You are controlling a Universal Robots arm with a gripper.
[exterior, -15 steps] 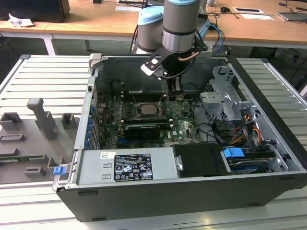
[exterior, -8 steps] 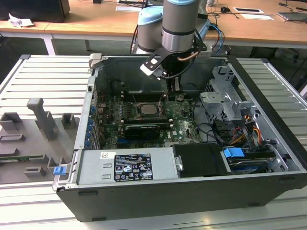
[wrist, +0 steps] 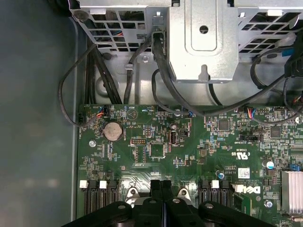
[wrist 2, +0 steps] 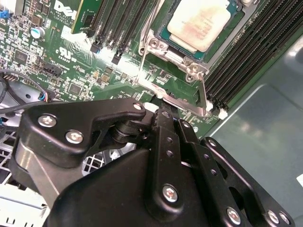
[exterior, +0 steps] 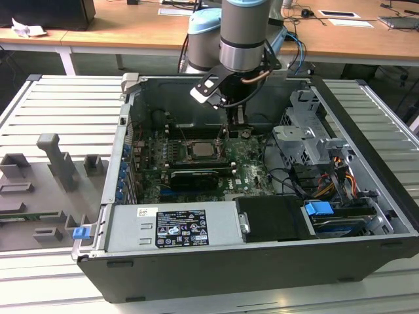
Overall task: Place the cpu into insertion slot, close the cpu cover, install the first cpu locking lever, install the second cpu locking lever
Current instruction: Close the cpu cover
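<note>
The cpu (wrist 2: 199,21) lies in the slot (exterior: 215,150), and the cover (wrist 2: 182,59) seems to lie flat around it, so the work is probably at the levers. The pincer (wrist 2: 163,114) hangs low over the board (wrist: 142,127), its fingers pressed together with nothing between them, just beside a wire lever (wrist 2: 204,94). Locking it would call for a steady push on the wire, clear of the memory slots (wrist 2: 246,52).

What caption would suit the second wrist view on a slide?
Gripper close beside the insertion slot, where the cpu already sits.
</note>
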